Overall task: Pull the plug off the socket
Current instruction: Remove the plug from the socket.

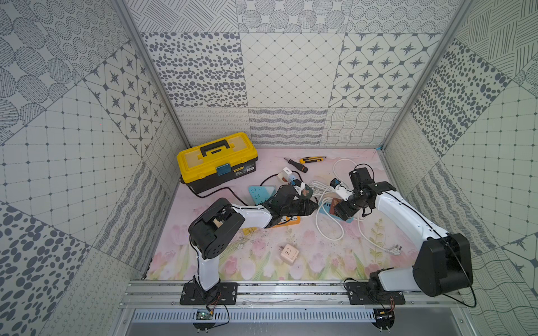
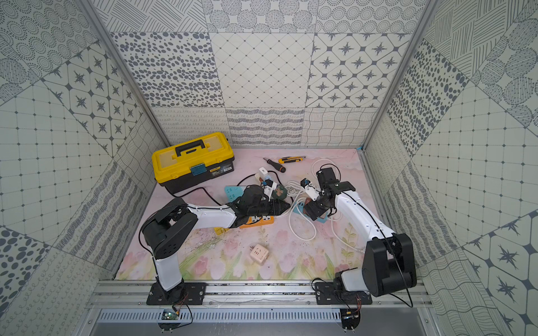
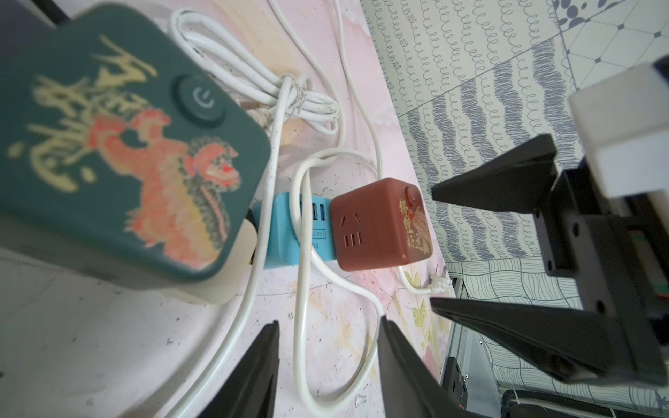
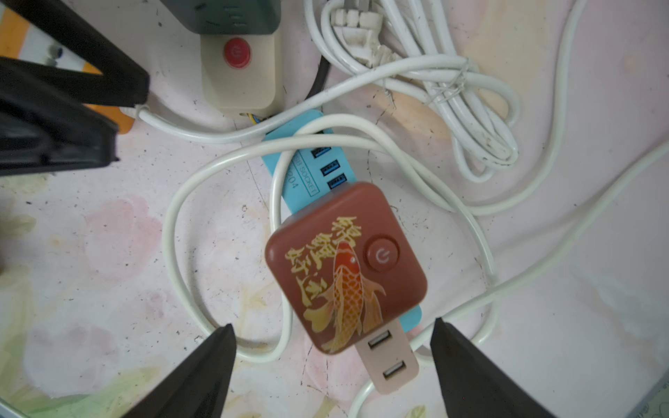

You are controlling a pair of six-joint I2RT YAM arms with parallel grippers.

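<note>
Brown cube plug seated on blue strip, dead ahead of right jaws — spread wide, empty, nearer arm. Left jaws half-spread astride white cable — pinching nothing.

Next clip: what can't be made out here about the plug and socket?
- Right wrist view: whether the red-brown cube is seated in the blue strip; the cube's body covers the joint.
- Left wrist view: the green cube is blurred and cut off by the edge.
- Both top views: the orange strip lies mostly under the left arm.
</note>
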